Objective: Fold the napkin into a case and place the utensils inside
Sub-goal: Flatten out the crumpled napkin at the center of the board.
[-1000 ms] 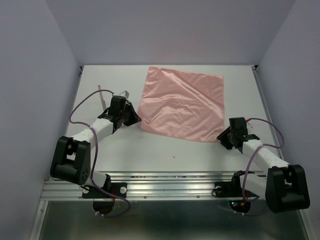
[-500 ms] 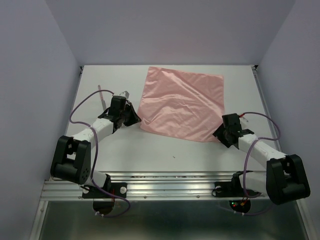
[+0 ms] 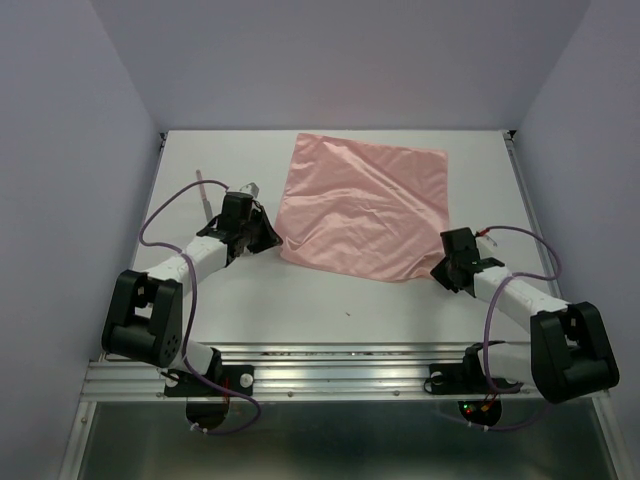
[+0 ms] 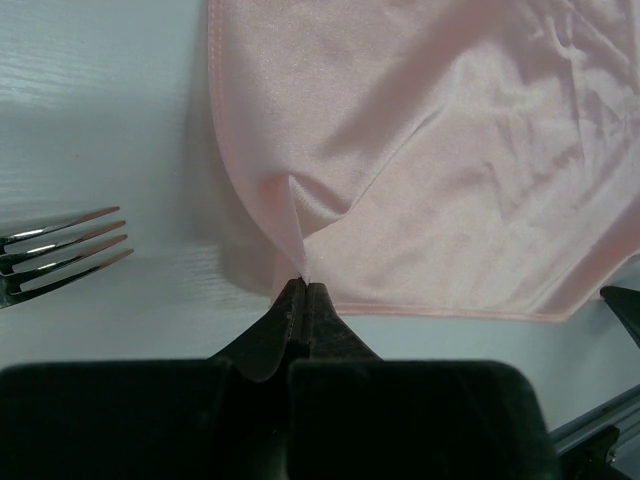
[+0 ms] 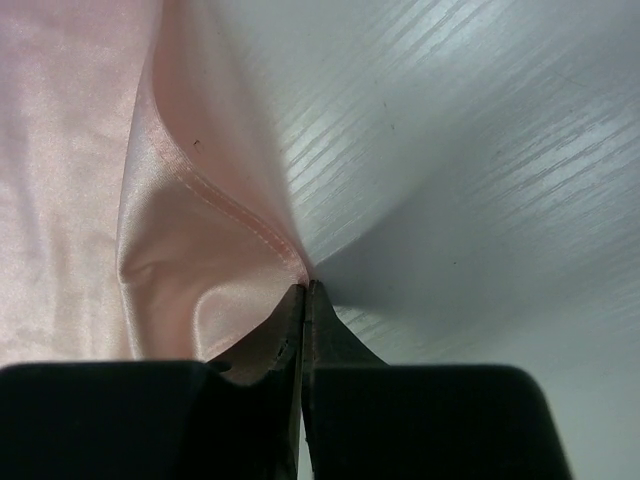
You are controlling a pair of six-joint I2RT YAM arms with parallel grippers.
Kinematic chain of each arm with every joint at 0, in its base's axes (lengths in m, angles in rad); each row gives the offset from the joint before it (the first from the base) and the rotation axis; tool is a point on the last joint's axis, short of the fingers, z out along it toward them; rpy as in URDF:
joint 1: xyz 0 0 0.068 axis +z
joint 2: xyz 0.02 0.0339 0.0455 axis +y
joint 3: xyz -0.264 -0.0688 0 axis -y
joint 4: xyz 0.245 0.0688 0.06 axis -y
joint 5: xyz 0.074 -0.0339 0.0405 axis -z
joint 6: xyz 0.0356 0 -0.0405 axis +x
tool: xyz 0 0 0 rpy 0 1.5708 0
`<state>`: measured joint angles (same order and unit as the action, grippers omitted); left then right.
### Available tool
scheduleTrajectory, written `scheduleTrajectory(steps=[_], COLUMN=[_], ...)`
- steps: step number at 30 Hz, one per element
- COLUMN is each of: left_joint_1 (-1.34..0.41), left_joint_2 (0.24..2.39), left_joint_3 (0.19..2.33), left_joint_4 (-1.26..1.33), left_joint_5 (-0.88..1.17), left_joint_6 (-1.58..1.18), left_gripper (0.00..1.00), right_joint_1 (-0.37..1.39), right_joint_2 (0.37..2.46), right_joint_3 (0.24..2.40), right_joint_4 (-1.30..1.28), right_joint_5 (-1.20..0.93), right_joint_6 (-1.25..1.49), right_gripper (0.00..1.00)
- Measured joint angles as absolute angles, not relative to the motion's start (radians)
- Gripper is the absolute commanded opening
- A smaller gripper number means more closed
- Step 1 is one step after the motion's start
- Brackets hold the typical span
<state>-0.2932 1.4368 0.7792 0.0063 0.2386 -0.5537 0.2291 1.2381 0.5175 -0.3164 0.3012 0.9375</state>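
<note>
The salmon-pink napkin (image 3: 365,205) lies spread open on the white table, and no case is in view. My left gripper (image 3: 272,241) is shut on the napkin's near left corner. In the left wrist view the cloth (image 4: 430,150) puckers up into the closed tips of that gripper (image 4: 303,286). My right gripper (image 3: 441,268) is shut on the near right corner, and in the right wrist view the hem (image 5: 120,200) is pinched at its tips (image 5: 304,288). The utensils (image 3: 205,192) lie left of the napkin, behind the left arm. Fork tines (image 4: 62,252) show in the left wrist view.
The table (image 3: 330,290) is walled in by pale panels on the left, right and back. A metal rail (image 3: 330,365) runs along the near edge, where both arm bases sit. Purple cables loop beside each arm.
The right gripper moved in to the napkin's near right corner and shut on it. The left gripper stayed shut on the near left corner.
</note>
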Motion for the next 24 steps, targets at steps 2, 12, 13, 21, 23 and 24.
scheduleTrajectory(steps=[2,12,13,21,23,24], left_joint_1=[-0.293,-0.293,-0.293,-0.293,-0.294,-0.294], left_joint_2=[1.439,1.439,1.439,1.439,1.439,1.441], left_joint_3=[0.779,0.814,0.816,0.809,0.809,0.809], left_joint_4=[0.002,-0.037,-0.038,-0.046,-0.044,-0.044], left_joint_5=[0.238,0.235,0.233,0.233,0.234,0.235], left_joint_6=[-0.551,-0.537,-0.536,-0.537,-0.537,-0.537], left_gripper=[0.00,0.00,0.00,0.00,0.00,0.00], right_joint_1=[0.230,0.231,0.231,0.231,0.231,0.231], right_joint_2=[1.236,1.096,1.083,1.039,1.058,1.080], right_joint_3=[0.517,0.568,0.584,0.596,0.569,0.546], right_joint_4=[-0.318,-0.525,-0.544,-0.594,-0.596,-0.594], right_joint_5=[0.307,0.377,0.387,0.362,0.337,0.321], right_joint_6=[0.940,0.929,0.927,0.939,0.941,0.944], right_gripper=[0.01,0.01,0.01,0.40,0.56,0.61])
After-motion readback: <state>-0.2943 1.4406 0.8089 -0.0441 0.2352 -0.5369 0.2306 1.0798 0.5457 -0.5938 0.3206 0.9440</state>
